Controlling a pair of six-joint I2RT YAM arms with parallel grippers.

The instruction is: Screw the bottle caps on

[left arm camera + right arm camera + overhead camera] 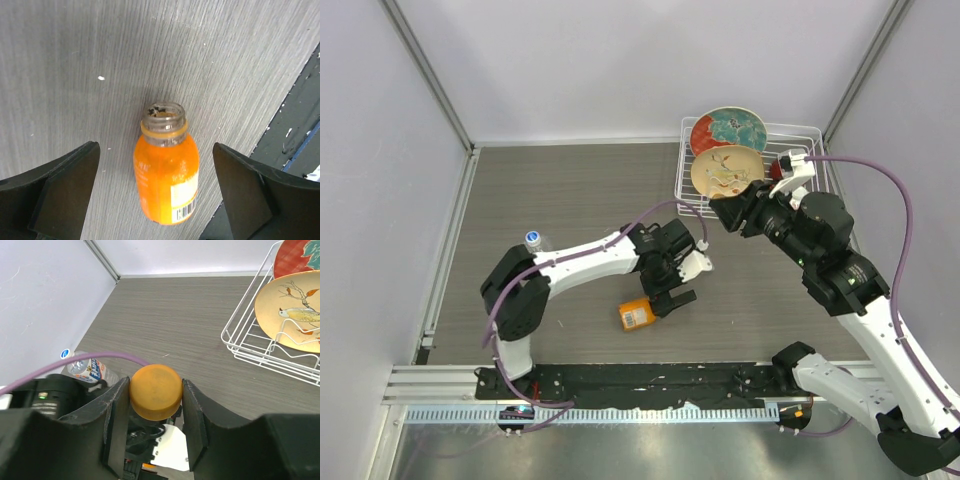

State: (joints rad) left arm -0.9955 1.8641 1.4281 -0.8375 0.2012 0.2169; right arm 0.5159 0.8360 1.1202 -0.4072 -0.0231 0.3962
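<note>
**Right gripper** (156,401): closed onto the amber-orange cap (155,388), one finger pressed to each side. It is held above the surface, right of the middle and just in front of the dish rack (800,132).

**Amber-orange cap:** small, round, smooth and matt. Its flat face is turned toward the wrist camera.

**Left gripper** (160,195): spread wide with nothing in it. One dark finger (65,190) stands on each side of the orange bottle (167,180), and both are apart from it.

**Orange bottle:** short and squat, lying on its side close to the near edge of the surface, about midway along it.
- The neck is uncapped and clear, with an amber ring below the threads and dark specks at the rim.
- The body is bright orange, with a pale label and a barcode at the base end.

**Clear water bottle** (536,243): upright toward the left edge, with a pale printed label. The white-bluish cap (533,238) sits on its top, but how tightly cannot be told.

**Dish rack:** white wire, in the far right corner. It holds a red-and-teal plate (728,128) and a cream plate (727,170) painted with a bird, both on edge.
</note>
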